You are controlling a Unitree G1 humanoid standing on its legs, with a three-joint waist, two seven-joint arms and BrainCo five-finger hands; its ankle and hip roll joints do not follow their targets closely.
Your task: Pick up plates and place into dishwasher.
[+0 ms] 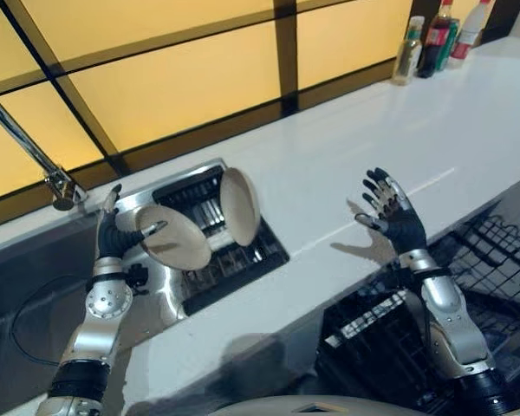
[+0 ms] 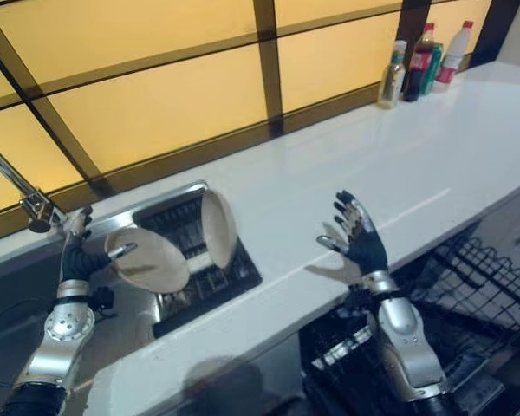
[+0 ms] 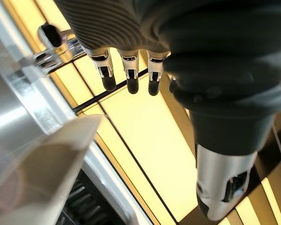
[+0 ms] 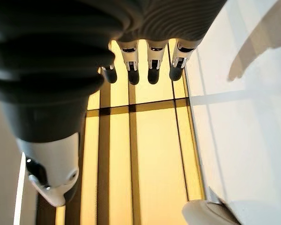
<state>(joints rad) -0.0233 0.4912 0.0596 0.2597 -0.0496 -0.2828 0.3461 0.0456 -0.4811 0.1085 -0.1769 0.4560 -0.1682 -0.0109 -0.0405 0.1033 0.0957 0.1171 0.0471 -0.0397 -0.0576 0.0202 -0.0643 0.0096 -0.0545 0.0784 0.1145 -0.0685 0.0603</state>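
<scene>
Now the left hand [image 1: 113, 236], at centre left, is open beside one plate [image 1: 175, 237] in the drying rack [image 1: 234, 260]; a second plate [image 1: 240, 204] stands there upright. Judging by this, grasp the first plate and carry it level rightward to the dishwasher basket [image 1: 468, 269], lower right. The right hand [image 1: 397, 217] waits with fingers spread wide.

The left hand [image 1: 113, 236] is open beside a beige plate [image 1: 175, 236] in a steel drying rack [image 1: 210, 238], where a second plate [image 1: 240, 205] stands on edge. The right hand [image 1: 397, 214] hovers over the white counter [image 1: 433, 130], fingers spread, near a black dishwasher rack [image 1: 390, 334].
</scene>
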